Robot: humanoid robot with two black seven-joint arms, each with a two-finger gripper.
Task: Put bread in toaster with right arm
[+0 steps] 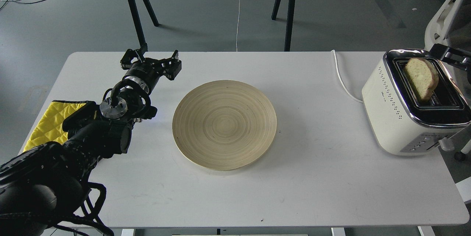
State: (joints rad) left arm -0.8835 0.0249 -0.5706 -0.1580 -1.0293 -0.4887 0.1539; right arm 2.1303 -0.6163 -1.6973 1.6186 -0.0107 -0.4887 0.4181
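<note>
One slice of bread (421, 78) stands tilted in the toaster (403, 118) at the right of the frame, its lower end down in the left slot and its rounded top leaning up and out toward the upper left of the chrome top. It looks only partly seated, so I judge the task nearly done but not settled. Bread like this should be light, soft and easily crushed, with a crumbly face and a somewhat firmer crust; the sensible hold would be a gentle pinch across the flat faces near the raised top edge, or a light push down on the crust. At the right edge of the frame, just beside the toaster's far corner, a black part of the right arm (450, 55) shows, but its jaws are partly cut off by the frame, so I cannot see all of them. The left gripper (151, 64) hangs above the bench (312, 177) at upper left, well apart from the bread, jaws spread open and holding nothing. A bare wooden plate (225, 124) sits mid-bench, and a yellow cloth (48, 123) lies at far left.
</note>
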